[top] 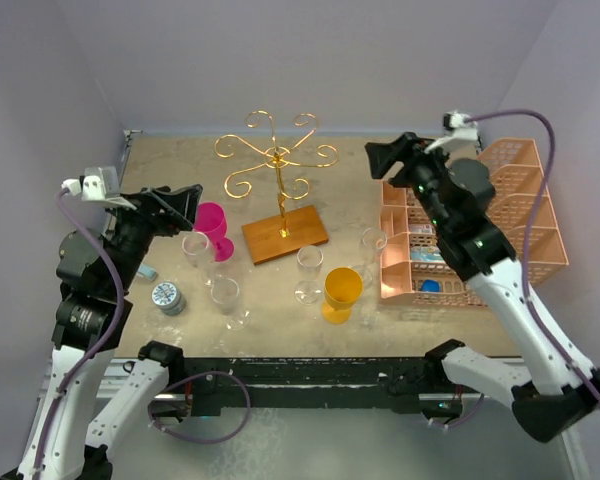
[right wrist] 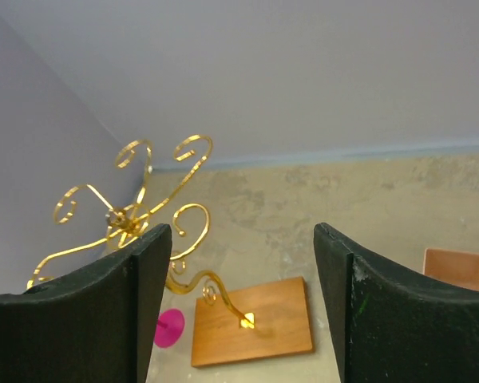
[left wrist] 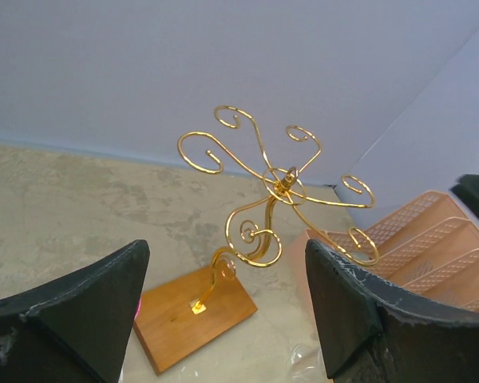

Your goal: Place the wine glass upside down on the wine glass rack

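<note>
My left gripper (left wrist: 223,254) wide open, empty, my right gripper (right wrist: 241,238) wide open, empty, both raised, facing the gold wine glass rack (top: 285,235)

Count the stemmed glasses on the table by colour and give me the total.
Pink glass: 1
Yellow glass: 1
Clear glasses: 4, as far as the top view shows
Total: 6
</note>
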### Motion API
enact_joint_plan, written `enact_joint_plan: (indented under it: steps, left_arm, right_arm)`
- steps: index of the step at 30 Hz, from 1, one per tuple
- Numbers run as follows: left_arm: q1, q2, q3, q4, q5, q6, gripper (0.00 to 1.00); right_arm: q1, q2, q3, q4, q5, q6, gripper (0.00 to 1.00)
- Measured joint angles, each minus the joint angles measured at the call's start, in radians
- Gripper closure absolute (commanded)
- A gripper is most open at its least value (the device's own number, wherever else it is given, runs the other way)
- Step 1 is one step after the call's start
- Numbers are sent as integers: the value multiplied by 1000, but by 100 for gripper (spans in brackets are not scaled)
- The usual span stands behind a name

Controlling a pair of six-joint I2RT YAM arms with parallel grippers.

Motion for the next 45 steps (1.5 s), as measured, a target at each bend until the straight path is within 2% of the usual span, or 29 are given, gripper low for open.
enact_joint_plan:
  steps: [3,6,10,15,25,27,30,37,45]
  left_arm:
    - [2,-10,-2,34,10,3,23]
    - [2,-23,-6,58,15,8,23]
    - [2,-37,-8,66,17,8,23]
    - [2,-53,-21,80,14,9,24]
    - [2,-66,-54,97,-13,8,24]
    - [2,-65,-56,97,-18,8,25]
    - [2,-66,-56,98,-29,8,24]
    - [2,-71,-56,97,-54,8,24]
    - [2,-86,-56,96,-73,10,24]
  right_arm:
    - [3,122,61,-59,-11,-19,37]
    - [18,235,100,-140,9,-26,38]
    - [40,289,102,-279,69,-5,41]
    - [46,206,63,-353,69,32,49]
    - [47,35,-49,-446,-63,89,48]
    - [47,29,-64,-458,-69,92,48]
    - [47,29,-93,-476,-77,92,55]
    - [47,23,-166,-507,-123,100,58]
    - [47,40,-168,-504,-129,100,64]
